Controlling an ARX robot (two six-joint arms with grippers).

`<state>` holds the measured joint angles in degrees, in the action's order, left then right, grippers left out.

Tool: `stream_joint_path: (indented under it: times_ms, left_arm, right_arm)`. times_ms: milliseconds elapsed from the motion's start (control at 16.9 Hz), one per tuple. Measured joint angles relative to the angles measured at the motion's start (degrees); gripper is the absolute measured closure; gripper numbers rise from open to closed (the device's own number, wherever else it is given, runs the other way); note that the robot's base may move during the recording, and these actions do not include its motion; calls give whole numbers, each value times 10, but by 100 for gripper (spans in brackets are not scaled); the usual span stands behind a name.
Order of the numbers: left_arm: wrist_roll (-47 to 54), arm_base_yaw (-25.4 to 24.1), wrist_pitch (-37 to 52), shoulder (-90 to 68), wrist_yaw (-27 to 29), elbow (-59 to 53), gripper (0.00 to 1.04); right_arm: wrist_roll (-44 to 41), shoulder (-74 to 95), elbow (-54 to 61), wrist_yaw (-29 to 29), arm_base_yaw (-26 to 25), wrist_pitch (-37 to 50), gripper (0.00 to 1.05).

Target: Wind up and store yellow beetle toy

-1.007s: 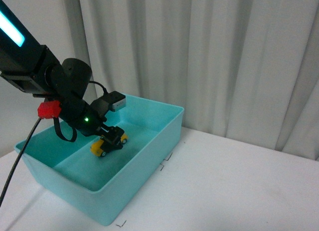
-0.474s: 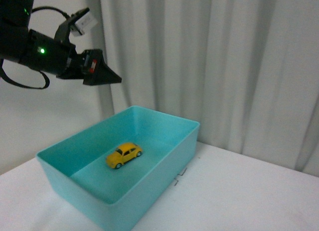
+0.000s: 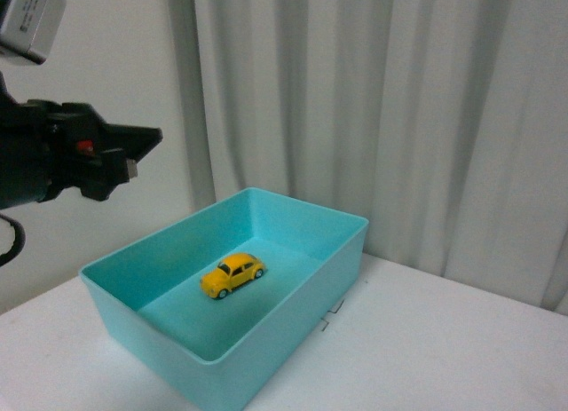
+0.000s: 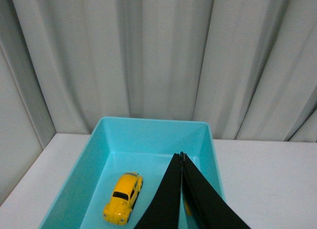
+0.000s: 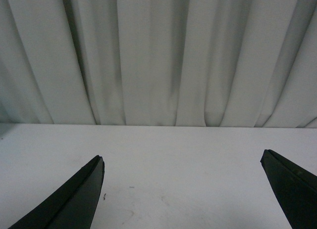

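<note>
The yellow beetle toy [image 3: 232, 274] lies on its wheels on the floor of the turquoise bin [image 3: 302, 291], near the middle. It also shows in the left wrist view [image 4: 123, 198], inside the bin [image 4: 151, 127]. My left gripper [image 3: 149, 138] is shut and empty, raised well above the bin's left side. In the left wrist view its black fingers meet at the tips [image 4: 181, 155] above the bin. My right gripper [image 5: 182, 160] is open and empty over bare white table; it is out of the front view.
The bin stands on a white table [image 3: 444, 349] in front of grey-white curtains [image 3: 382, 100]. Small dark marks [image 3: 330, 317] lie on the table beside the bin's right wall. The table to the right of the bin holds nothing else.
My left gripper let go of the toy inside the bin, shut, and rose up and to the left. The toy stays on the bin floor.
</note>
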<state>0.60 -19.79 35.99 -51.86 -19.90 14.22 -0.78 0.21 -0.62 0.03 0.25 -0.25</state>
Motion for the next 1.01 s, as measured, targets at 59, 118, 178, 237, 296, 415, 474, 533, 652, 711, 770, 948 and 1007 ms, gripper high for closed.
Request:
stream_joint_path:
  times_ms: [59, 118, 178, 237, 296, 415, 474, 533, 652, 711, 770, 948, 1007]
  left_arm:
    - [-3, 21, -3, 32, 25, -18, 103]
    - [-3, 43, -10, 60, 41, -33, 103]
    - [-3, 63, -20, 85, 59, -49, 103]
    - [-3, 76, -30, 103, 74, -63, 103]
    - [-3, 86, -39, 119, 86, -72, 103]
    - [-3, 93, -47, 132, 96, -78, 103]
    - [-3, 97, -49, 139, 99, -81, 103]
    - [-3, 103, -54, 149, 104, -84, 103]
    - [-3, 112, -62, 165, 111, -90, 103]
    - [-3, 117, -68, 175, 116, -93, 103]
    - [-3, 120, -72, 182, 119, -95, 103]
    - [-3, 134, -92, 210, 133, -106, 103]
    - [-3, 155, -111, 231, 168, -111, 103]
  right_arm:
    - [0, 0, 0, -2, 0, 0, 6]
    - [0, 0, 0, -1, 0, 0, 6]
    - [0, 0, 0, 0, 0, 0, 6]
    - [0, 0, 0, 0, 0, 0, 6]
    - [0, 0, 0, 0, 0, 0, 6]
    - [0, 0, 0, 0, 0, 0, 6]
    - [0, 0, 0, 0, 0, 0, 6]
    - [0, 0, 0, 0, 0, 0, 6]
    - [0, 0, 0, 0, 0, 0, 6]
    - [0, 0, 0, 0, 0, 0, 6]
    - [0, 0, 0, 0, 0, 0, 6]
    - [0, 0, 0, 0, 0, 0, 6]
    - [0, 0, 0, 0, 0, 0, 6]
